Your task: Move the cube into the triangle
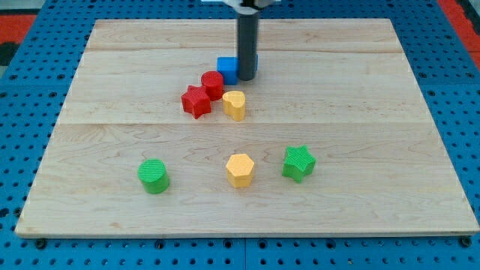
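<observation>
Tip [247, 77] touching the blue cube [227, 69] on its right side, nothing gripped, only a bare rod; placed there, likely, to shove the cube leftward; red round block [212, 84] just beside; likely the triangle partly visible behind the rod.

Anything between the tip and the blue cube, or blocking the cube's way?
Nothing: my tip sits against the blue cube's right side. Likely the triangle block shows partly behind the rod. The red cylinder touches the cube's lower-left, blocking a push that way.
</observation>
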Action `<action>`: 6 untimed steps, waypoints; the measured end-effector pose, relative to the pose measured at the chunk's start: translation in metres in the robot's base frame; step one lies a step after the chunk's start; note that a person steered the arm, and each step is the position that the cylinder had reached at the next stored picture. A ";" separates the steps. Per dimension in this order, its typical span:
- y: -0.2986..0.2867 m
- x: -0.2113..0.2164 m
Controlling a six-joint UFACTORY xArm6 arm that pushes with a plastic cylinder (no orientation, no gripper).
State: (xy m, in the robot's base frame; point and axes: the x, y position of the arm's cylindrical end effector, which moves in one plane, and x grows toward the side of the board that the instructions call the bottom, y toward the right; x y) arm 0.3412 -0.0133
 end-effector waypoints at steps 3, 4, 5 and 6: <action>-0.124 -0.009; -0.146 -0.025; -0.113 -0.050; -0.066 -0.054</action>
